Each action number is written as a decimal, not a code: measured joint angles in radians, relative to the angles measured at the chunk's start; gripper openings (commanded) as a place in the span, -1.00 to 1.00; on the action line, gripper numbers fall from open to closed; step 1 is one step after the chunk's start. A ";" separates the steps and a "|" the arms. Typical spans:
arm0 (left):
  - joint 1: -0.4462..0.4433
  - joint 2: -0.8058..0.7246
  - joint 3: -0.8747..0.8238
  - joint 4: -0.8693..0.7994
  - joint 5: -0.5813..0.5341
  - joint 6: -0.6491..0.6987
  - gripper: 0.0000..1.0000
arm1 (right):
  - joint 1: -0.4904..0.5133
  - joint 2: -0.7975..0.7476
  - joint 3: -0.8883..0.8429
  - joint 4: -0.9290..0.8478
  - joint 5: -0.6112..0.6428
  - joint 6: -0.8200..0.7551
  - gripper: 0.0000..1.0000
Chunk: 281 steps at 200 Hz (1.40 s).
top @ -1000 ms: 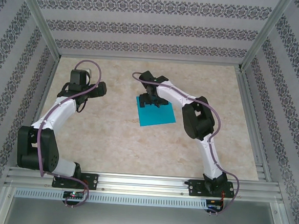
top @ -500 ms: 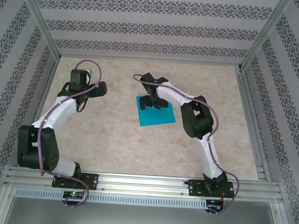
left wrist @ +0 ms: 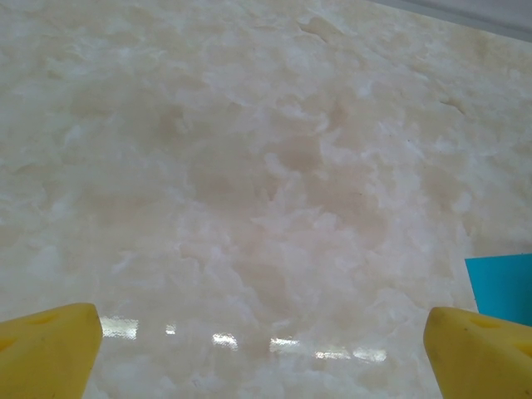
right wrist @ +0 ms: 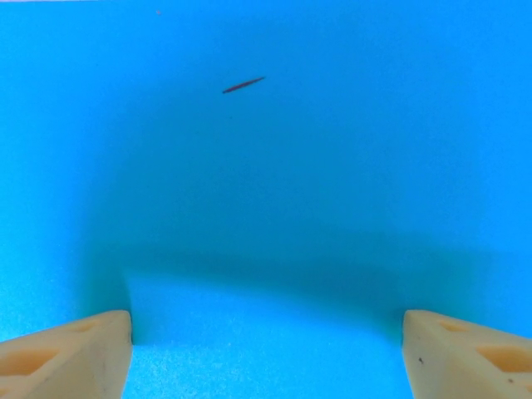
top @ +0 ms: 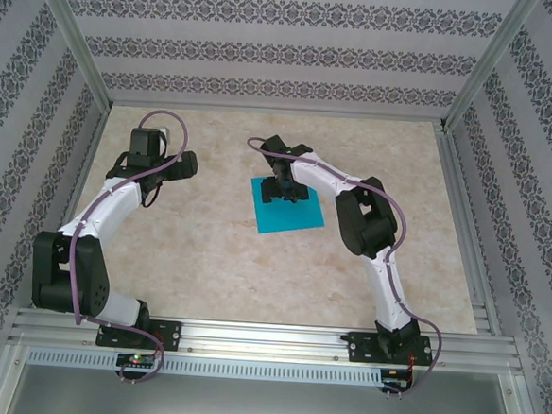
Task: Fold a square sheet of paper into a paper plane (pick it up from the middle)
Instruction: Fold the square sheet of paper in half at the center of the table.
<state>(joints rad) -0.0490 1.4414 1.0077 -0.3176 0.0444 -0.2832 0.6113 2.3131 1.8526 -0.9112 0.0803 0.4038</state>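
The square sheet of paper [top: 293, 214] lies flat on the marble table [top: 206, 259], turquoise-blue, a little right of centre. My right gripper [top: 284, 190] points down onto the sheet's far half. In the right wrist view its yellow fingertips [right wrist: 66, 353] press on the paper [right wrist: 266, 150], still apart, and the paper between them bulges up in a low hump. My right gripper [right wrist: 266, 353] holds nothing. My left gripper [top: 170, 168] hovers over bare table to the left of the sheet, wide open [left wrist: 264, 353], with a corner of the sheet [left wrist: 503, 287] by its right finger.
Patterned walls and metal frame posts [top: 74, 46] enclose the table on three sides. A metal rail [top: 267, 339] runs along the near edge at the arm bases. A thin dark speck [right wrist: 243, 85] lies on the paper.
My right gripper has settled a little lower on the sheet and its jaws have narrowed slightly. The left arm has not moved.
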 measured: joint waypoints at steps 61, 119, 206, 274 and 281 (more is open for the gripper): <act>0.000 0.000 0.000 -0.004 0.000 -0.003 1.00 | 0.000 -0.039 -0.068 0.044 0.005 0.021 0.39; 0.000 0.000 0.000 -0.006 0.043 -0.034 1.00 | 0.002 -0.069 -0.098 0.023 0.000 0.022 -0.02; -0.047 0.046 -0.004 -0.004 0.201 -0.122 0.93 | -0.013 -0.269 -0.291 0.245 -0.329 0.097 -0.39; -0.121 0.073 -0.026 0.053 0.246 -0.177 0.92 | -0.084 -0.385 -0.467 0.584 -0.608 0.224 -0.38; -0.130 0.079 -0.026 0.056 0.246 -0.179 0.92 | -0.089 -0.383 -0.473 0.578 -0.593 0.223 -0.38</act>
<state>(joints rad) -0.1791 1.5200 0.9817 -0.2619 0.2909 -0.4625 0.5228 1.9305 1.3800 -0.3328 -0.5129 0.6266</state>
